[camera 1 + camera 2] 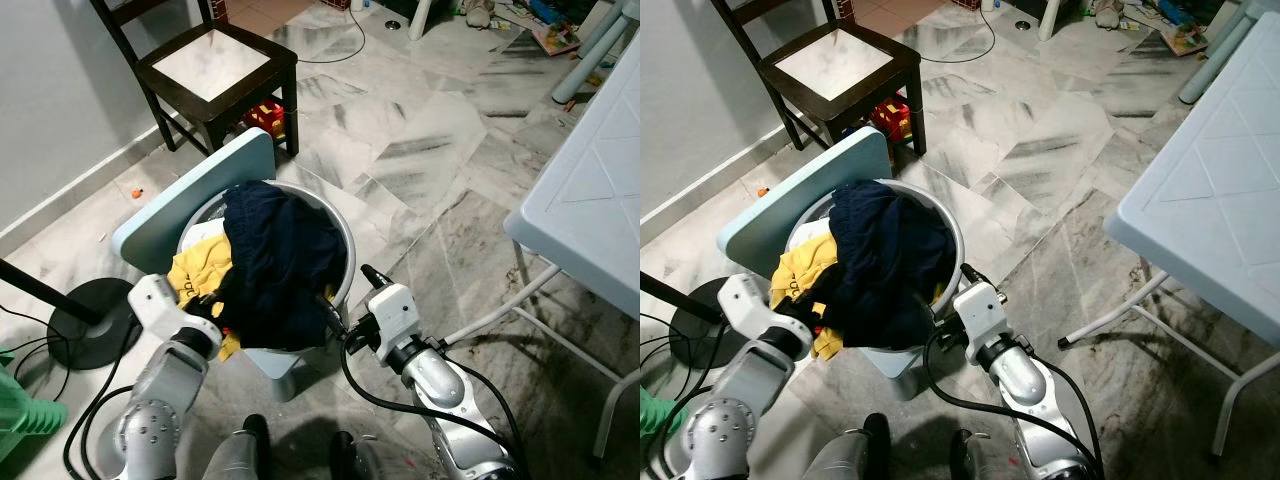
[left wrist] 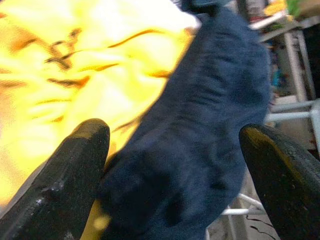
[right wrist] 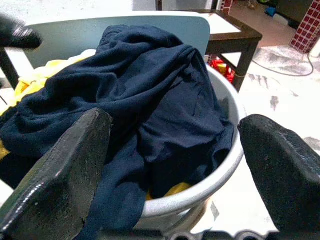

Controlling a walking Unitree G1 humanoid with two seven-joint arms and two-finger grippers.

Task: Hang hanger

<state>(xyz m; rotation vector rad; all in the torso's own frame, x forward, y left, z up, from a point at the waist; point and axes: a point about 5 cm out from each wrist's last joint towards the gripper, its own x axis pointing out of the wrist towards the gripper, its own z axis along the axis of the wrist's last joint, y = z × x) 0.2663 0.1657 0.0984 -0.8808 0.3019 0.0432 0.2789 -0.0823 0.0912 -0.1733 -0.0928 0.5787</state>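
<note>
Round grey plastic laundry basket (image 1: 340, 240) heaped with dark navy garment (image 1: 275, 255), yellow cloth (image 1: 200, 270). Left gripper (image 1: 213, 305), right gripper (image 1: 338, 322) jaws wide, flanking pile. No hanger visible; hanging not begun.

Navy garment (image 1: 278, 262), heaped over yellow cloth (image 1: 200, 268), in basket (image 1: 343, 243)

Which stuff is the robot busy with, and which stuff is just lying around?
Busy with:
- dark blue garment
- yellow garment
- grey basket
- left gripper
- right gripper

Just lying around:
- dark chair
- white folding table
- black round stand base
</note>
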